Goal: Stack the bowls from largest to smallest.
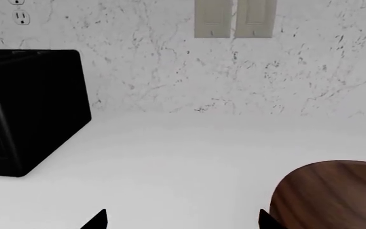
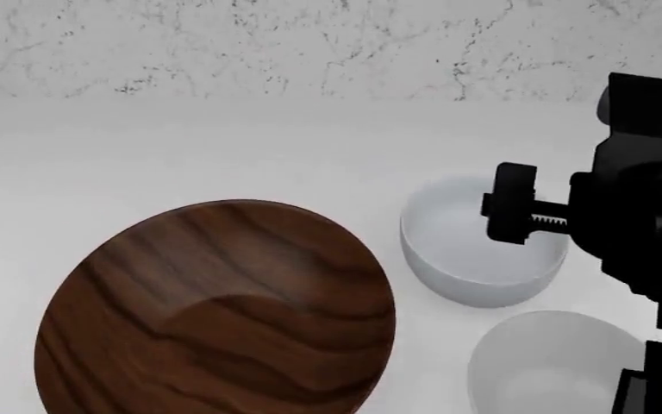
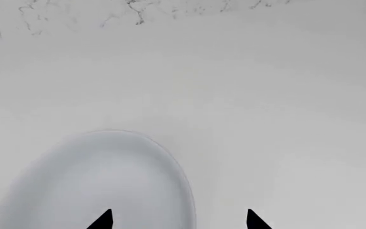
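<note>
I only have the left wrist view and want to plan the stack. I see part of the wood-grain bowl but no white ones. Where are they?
Observer: The head view shows both on the robot's right of the wood-grain bowl: the farther white bowl and the nearer white bowl, which is cut off by the frame.
Operator: Anything stacked yet?
Observer: No. All three sit apart on the counter, none inside another.
Operator: And the right gripper?
Observer: The right gripper has its fingers apart, above the rim of one white bowl. Which one, I cannot tell.
</note>
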